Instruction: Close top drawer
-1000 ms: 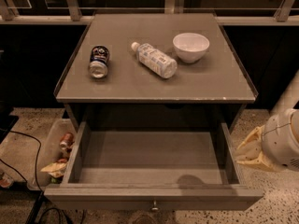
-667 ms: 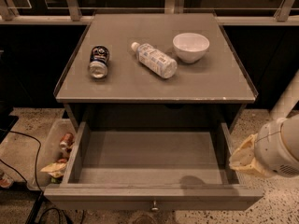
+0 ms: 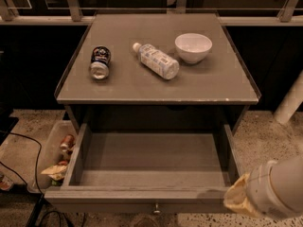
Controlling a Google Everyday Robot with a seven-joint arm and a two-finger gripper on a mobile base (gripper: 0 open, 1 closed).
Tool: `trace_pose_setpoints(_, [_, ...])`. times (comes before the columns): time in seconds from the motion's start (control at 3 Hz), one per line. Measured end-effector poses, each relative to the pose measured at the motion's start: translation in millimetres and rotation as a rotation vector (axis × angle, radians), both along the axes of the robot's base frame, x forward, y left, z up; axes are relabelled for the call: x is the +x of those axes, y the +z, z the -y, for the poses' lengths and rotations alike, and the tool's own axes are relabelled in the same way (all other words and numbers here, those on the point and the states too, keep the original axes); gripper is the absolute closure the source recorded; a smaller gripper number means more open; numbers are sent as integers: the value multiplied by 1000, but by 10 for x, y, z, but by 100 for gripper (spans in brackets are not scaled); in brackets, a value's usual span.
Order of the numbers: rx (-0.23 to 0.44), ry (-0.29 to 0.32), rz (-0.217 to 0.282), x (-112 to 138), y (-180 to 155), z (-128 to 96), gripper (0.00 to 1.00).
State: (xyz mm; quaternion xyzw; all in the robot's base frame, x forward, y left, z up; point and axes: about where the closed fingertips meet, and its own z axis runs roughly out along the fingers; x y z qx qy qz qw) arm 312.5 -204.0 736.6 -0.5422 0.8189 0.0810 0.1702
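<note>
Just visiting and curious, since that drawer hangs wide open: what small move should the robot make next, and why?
Probably bring the claw round in front of the top drawer, toward the knob at the centre of its panel, ready to push. The drawer stands pulled far out, and the claw sits by its right front corner, where a push might skew it.

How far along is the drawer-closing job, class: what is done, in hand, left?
Done: nothing visible; the top drawer stands pulled right out. In hand: the gripper is at its front right corner; contact unclear. Left: pushing the drawer fully in under the tabletop.
</note>
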Motion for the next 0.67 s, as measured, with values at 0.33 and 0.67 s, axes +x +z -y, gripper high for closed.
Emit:
trace_pose_setpoints(0.33, [32, 18, -8, -263, -250, -128, 100])
trace_pose_setpoints(0.67, [66, 55, 12, -293, -443, -273, 100])
